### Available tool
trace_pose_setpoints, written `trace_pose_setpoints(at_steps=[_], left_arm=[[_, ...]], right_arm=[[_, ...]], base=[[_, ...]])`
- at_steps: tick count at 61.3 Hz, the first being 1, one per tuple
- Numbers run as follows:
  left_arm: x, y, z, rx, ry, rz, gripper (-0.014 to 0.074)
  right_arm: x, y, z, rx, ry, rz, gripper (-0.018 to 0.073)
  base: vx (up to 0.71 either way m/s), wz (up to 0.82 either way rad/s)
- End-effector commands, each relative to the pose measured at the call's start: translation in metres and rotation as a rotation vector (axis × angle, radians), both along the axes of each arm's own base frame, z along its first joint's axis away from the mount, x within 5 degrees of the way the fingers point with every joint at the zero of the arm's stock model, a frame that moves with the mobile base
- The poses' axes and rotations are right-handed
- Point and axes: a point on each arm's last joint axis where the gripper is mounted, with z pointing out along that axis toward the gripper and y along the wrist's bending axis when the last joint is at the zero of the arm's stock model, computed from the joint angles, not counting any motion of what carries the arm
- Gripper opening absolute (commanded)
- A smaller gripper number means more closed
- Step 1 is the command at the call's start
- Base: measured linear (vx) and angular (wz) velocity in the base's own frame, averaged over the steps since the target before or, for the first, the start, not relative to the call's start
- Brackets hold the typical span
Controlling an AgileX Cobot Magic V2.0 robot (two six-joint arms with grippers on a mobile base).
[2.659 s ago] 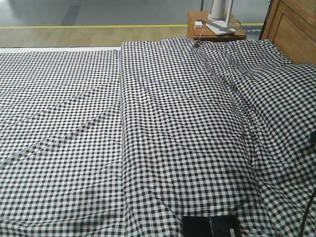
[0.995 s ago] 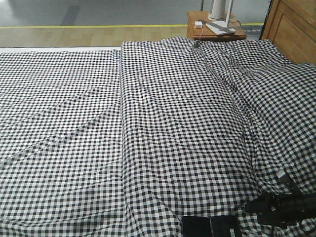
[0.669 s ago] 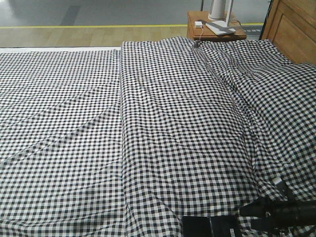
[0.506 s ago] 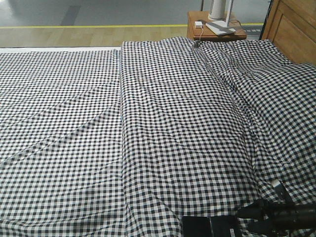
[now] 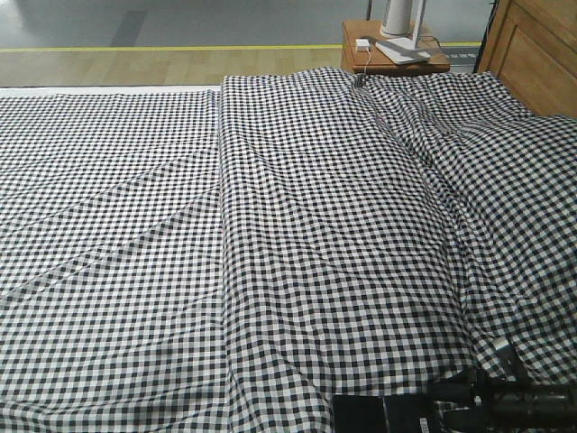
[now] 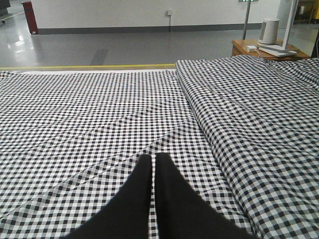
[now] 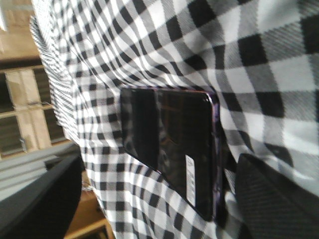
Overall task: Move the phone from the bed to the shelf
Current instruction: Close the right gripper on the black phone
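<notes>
Two dark fingers (image 7: 275, 199) of the right gripper (image 7: 157, 172) are held spread wide. In the right wrist view the phone (image 7: 169, 134) is framed between them, lying flat on the checked bedding of the bed (image 7: 259, 59). One finger is set just beside the phone's pinkish long edge; whether it touches that edge cannot be told. The other finger is kept well apart from the phone's opposite long edge. Nothing is gripped. A small white sticker (image 7: 191, 172) is carried on the phone's glossy face, and no corner of the phone is covered by a fold of the bedding.

In the front view the right gripper is cut off at the lower right corner. A dark flat shape (image 5: 383, 415) just beside its tips is cropped by the lower border; it cannot be confirmed as the phone from there. The brown headboard (image 5: 532, 45) and the small bedside table (image 5: 397, 56) are seen far beyond that shape.

The left gripper (image 6: 153, 172) is shown with its fingers pressed together, only a thin slit between them, over the bedding and holding nothing. Pale wooden boards (image 7: 20, 89) at the border of the right wrist view are too blurred to be identified.
</notes>
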Motion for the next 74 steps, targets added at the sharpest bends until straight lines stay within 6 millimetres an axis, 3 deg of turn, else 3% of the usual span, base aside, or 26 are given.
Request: trace_pose_setpoints(at_steps=[1, 11, 22, 35, 74], left_arm=[[0.001, 0.0, 0.005, -0.009, -0.072, 0.004, 0.0001], [0.001, 0.0, 0.005, -0.009, -0.072, 0.004, 0.0001], [0.001, 0.0, 0.005, -0.009, -0.072, 0.004, 0.0001], [0.001, 0.0, 0.005, -0.009, -0.072, 0.004, 0.0001], [0.001, 0.0, 0.005, -0.009, -0.072, 0.004, 0.0001]], right_arm=[[0.012, -0.001, 0.019, 0.067, -0.09, -0.003, 0.0587], [0.017, 0.018, 0.017, 0.046, -0.106, 0.079, 0.0587], [0.036, 0.041, 0.015, 0.008, -0.125, 0.171, 0.0587], [0.05, 0.048, 0.013, -0.034, -0.107, 0.197, 0.0587], [0.034, 0.056, -0.005, 0.069, -0.039, 0.184, 0.0566]], base=[[0.0, 0.0], [0.0, 0.0], [0.0, 0.0], [0.0, 0.0], [0.0, 0.0]])
